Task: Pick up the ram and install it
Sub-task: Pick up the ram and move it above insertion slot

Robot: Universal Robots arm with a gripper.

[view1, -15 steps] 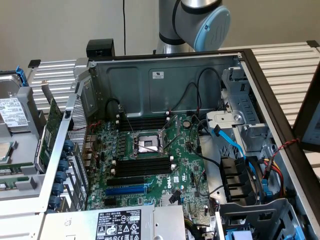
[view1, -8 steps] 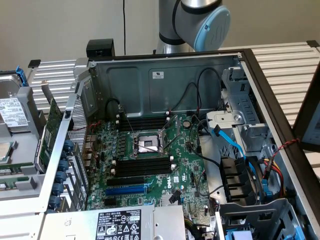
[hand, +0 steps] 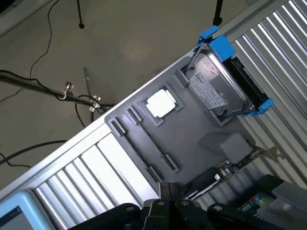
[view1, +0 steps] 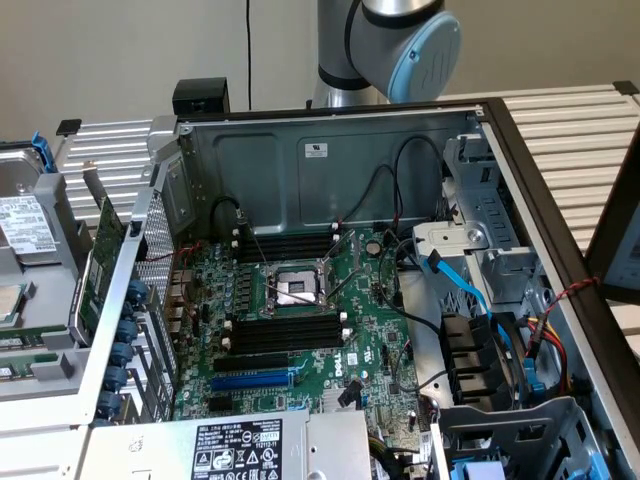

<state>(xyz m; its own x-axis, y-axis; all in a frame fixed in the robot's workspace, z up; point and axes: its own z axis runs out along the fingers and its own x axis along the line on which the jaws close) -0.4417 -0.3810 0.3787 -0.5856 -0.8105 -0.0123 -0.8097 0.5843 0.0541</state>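
Hanging above the grey tray [hand: 192, 129], the gripper [hand: 169, 191] has its dark fingers closed tight, and nothing can be seen between them. Just beside it, at the near edge of the tray, lies a thin dark stick with a pale strip along it. I take this to be part of the green card with the metal bracket, though much of it is hidden and I cannot be sure. The ram sticks stand in the tray's two long narrow holders. Farther along the tray sit a processor chip [hand: 160, 103] in its recess and a hard drive [hand: 218, 86] in a blue frame.

By my reading the job has barely begun: the ram is not lifted and not fitted. In the exterior view the computer case [view1: 300, 160] lies open with its motherboard [view1: 370, 330] exposed. The black slots [view1: 285, 332] on either side of the processor socket look empty, as does the blue slot [view1: 250, 380] below them. Picking up, carrying across and pressing in are all left to do.

Tray and case rest on a table [hand: 110, 167] of ribbed pale metal slats. Past its edge is a dull grey-brown floor [hand: 120, 43] with loose cables [hand: 29, 81] trailing over it. Behind the case rises the arm [view1: 390, 40], grey with a blue cap, against a plain beige wall [view1: 120, 50].
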